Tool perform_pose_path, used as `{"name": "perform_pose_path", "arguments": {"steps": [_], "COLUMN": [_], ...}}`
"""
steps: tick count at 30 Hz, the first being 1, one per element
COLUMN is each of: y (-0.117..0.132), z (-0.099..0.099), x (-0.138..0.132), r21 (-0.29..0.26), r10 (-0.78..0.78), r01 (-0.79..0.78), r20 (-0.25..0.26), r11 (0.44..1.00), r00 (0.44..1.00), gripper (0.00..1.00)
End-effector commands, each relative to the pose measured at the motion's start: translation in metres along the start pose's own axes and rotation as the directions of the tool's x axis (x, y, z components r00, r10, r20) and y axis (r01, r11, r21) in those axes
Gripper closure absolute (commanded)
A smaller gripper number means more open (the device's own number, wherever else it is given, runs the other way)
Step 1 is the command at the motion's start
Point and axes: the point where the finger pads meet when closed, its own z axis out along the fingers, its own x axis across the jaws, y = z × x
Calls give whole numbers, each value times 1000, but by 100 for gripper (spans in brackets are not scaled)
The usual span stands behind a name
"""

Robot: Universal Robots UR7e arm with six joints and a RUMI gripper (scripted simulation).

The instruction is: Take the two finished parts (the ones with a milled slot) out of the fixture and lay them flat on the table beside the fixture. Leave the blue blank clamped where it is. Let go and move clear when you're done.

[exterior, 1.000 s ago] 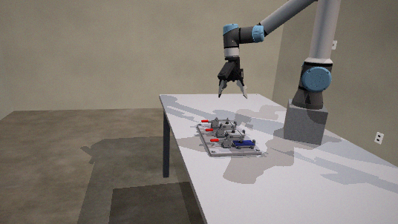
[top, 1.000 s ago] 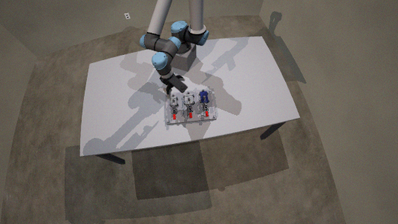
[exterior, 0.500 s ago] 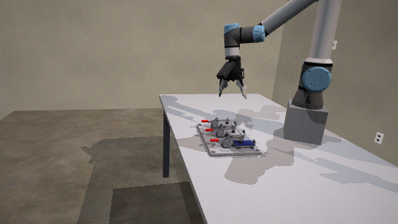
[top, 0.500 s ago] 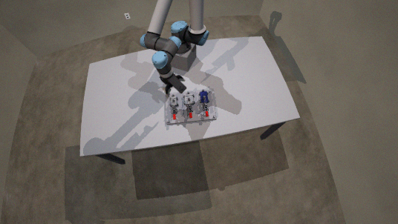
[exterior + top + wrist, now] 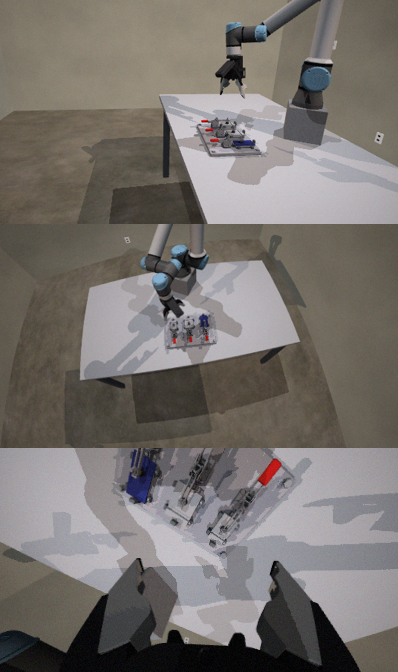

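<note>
Across white desk (image 5: 252, 317) (image 5: 289, 200) (image 5: 345, 593), seen bearing one fixture (image 5: 180, 344) (image 5: 237, 152) (image 5: 200, 535). Nearest in exterior view, seated in fixture: blue blank (image 5: 202, 321) (image 5: 243, 143) (image 5: 145, 492). Next, likewise seated in fixture: middle part (image 5: 188, 324) (image 5: 235, 134) (image 5: 184, 510), pale. Beyond, also in fixture: end part (image 5: 174, 325) (image 5: 228, 125) (image 5: 228, 518), pale. Slots too small to verify. Farther up, raised above desk: gripper (image 5: 173, 310) (image 5: 232, 95) (image 5: 205, 560), pointing downward, fingers well apart, holding nothing. Farthest: plain beige wall (image 5: 353, 298) (image 5: 111, 48).
</note>
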Motion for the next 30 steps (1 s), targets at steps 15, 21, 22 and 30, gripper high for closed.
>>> {"name": "perform_pose_path", "arguments": {"steps": [15, 21, 22, 30], "y": [9, 8, 8, 8], "z": [-8, -7, -7, -8], "x": [9, 8, 8, 9], "r21": [24, 23, 23, 24], "r10": [247, 243, 243, 244], "r01": [-246, -242, -242, -243], "r20": [-49, -49, -49, -49], "r11": [969, 970, 970, 970], "r00": [968, 969, 969, 969], "gripper": [0, 0, 0, 0]}}
